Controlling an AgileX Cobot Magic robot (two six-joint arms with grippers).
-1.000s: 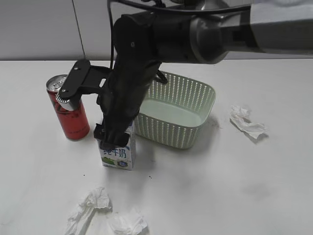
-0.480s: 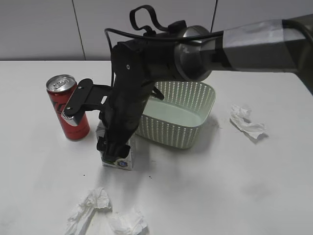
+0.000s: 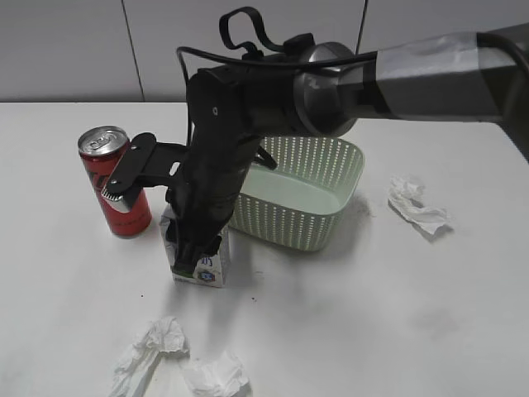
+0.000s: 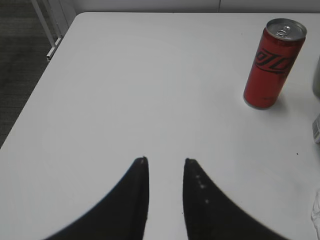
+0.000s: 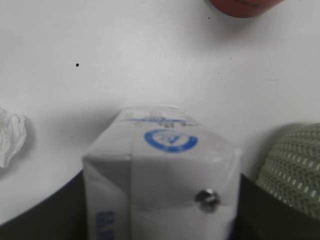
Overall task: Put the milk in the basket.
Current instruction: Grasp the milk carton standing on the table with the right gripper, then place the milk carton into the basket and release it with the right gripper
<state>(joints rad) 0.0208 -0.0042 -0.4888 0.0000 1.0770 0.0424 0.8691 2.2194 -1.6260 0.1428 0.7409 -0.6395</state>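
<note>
Starting at the left, a red soda can stands on the white bench, and the left gripper hovers over bare bench, its fingers slightly apart and gripping nothing. Just right of the can, the milk carton stands upright on the bench, with the right gripper lowered over its top; the fingers flank both sides, seemingly closed on it. Grasping looks to be the step in hand. Next comes lifting the carton clear and carrying it right, over the near wall of the pale green basket just beside it.
</note>
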